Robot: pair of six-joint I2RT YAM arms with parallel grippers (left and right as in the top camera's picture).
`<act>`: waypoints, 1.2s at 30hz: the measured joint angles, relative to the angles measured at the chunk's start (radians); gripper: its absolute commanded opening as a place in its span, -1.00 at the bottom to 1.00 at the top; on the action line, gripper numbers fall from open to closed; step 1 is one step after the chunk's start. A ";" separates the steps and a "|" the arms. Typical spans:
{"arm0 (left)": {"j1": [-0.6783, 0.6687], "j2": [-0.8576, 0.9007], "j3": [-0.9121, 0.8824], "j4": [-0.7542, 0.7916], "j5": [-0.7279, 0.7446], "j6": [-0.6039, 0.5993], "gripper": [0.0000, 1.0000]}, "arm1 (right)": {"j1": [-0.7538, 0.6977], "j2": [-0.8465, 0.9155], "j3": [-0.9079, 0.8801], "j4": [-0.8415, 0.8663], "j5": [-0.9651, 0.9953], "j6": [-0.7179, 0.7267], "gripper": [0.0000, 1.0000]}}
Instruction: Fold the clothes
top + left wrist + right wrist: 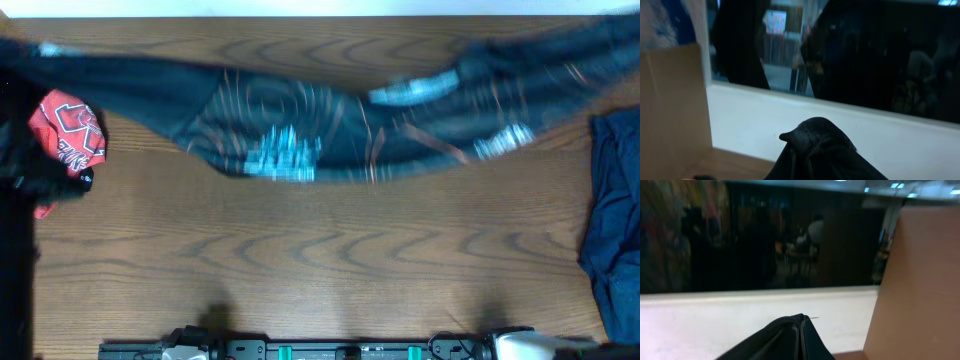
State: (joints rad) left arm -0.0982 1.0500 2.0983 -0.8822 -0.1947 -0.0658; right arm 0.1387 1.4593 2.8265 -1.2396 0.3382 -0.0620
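The wooden table (320, 260) carries the whole scene. The black jersey (300, 120) is stretched as one long band above its far side, from the left edge of the overhead view to the right edge. Whether its sagging middle touches the wood, I cannot tell. The danger I see is that it lands twisted or in a heap. It looks blurred, as if swinging, and it is held at only two small pinches, so a slip at one end would drop that half. Its cloth is black, with thin orange contour lines and pale, smeared logos. A dark blue garment (612, 220) lies at the right and a smaller red garment (68, 130) at the left. The left gripper and the right gripper are each closed tight on the jersey's bunched cloth, which hides their fingers.
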 measured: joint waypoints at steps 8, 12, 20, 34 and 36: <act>0.000 -0.029 0.089 -0.019 -0.011 0.023 -0.88 | 0.000 -0.097 0.007 -0.008 0.014 -0.005 -0.98; 0.000 -0.029 0.115 -0.015 -0.026 0.038 -0.88 | 0.000 -0.098 0.007 -0.014 0.043 -0.005 -0.98; 0.000 0.027 0.131 -0.068 -0.049 0.041 -0.88 | 0.000 -0.014 0.012 -0.071 0.065 0.030 -0.98; 0.000 0.618 0.129 -0.054 0.020 0.006 -0.88 | -0.005 0.458 0.001 -0.125 -0.032 0.108 -0.98; 0.000 0.705 0.128 -0.023 0.035 0.000 -0.88 | -0.007 0.518 0.000 -0.120 -0.052 0.115 -0.98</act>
State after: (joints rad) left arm -0.0978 1.7546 2.2265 -0.9047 -0.1593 -0.0658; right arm 0.1314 1.9770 2.8262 -1.3594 0.2863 0.0528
